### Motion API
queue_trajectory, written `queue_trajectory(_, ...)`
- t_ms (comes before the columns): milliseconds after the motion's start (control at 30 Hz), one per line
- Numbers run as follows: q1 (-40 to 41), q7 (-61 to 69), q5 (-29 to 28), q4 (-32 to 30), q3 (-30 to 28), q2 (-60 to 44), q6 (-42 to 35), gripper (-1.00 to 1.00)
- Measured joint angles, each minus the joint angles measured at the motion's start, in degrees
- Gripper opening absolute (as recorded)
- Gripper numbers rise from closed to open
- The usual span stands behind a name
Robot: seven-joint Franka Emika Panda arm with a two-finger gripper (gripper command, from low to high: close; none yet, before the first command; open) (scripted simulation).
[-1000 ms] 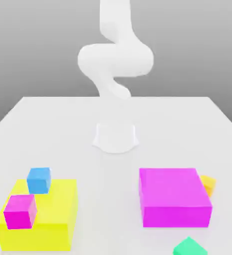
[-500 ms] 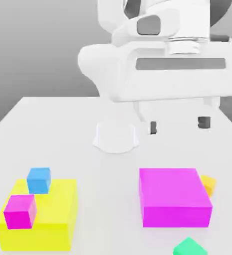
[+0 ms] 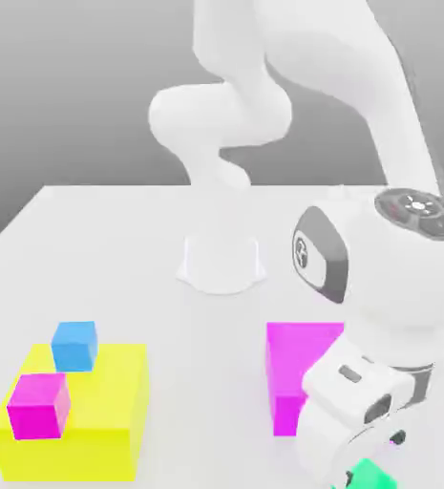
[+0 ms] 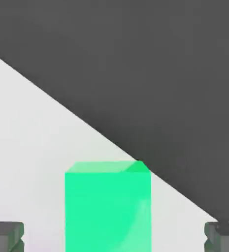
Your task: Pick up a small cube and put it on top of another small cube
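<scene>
Gripper (image 4: pixel 114 236): fingers spread wide, holding nothing.
Small green cube (image 4: pixel 108 206): between the fingertips (image 4: pixel 6 235), cut off below.
Magenta block (image 3: pixel 297 368): partly hidden behind the arm.

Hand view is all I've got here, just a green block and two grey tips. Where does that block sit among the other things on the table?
Observer: The small green cube lies at the table's near edge in the exterior view, just in front of the big magenta block.
Operator: Is the arm over it?
Observer: Yes, the wrist hangs right above it and hides most of the magenta block; the tool is open, with a fingertip on either side of the cube.
Operator: What could I stack it on?
Observer: A small blue cube and a small magenta cube sit on the big yellow block, at the exterior view's left.
</scene>
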State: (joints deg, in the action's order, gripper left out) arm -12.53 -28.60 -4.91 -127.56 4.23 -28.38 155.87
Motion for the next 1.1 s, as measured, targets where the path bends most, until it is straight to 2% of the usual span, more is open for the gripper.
queue_trajectory(33, -0.2, -0.1, -0.2, 0.3, -0.2, -1.6, 1.2, -1.00)
queue_trajectory(233, -0.3, -0.2, -0.3, 0.5, -0.3, -2.4, 1.8, -1.00)
queue_trajectory(400, 0.5, 0.7, 0.9, -1.1, 0.6, 5.2, -4.2, -1.00)
queue_trajectory(767, 13.0, 2.1, 2.8, -2.7, -12.3, 20.0, -17.0, -1.00)
queue_trajectory(933, 22.3, 3.8, 5.2, -3.3, -17.2, 25.8, -22.4, -1.00)
queue_trajectory(1033, 22.9, 5.1, 7.1, -4.9, -16.9, 22.7, -18.0, -1.00)
queue_trajectory(1067, 23.1, 5.6, 7.7, -5.4, -16.8, 21.1, -15.9, 1.00)
queue_trajectory(1100, 23.1, 5.6, 7.7, -5.4, -16.8, 21.1, -15.9, 1.00)
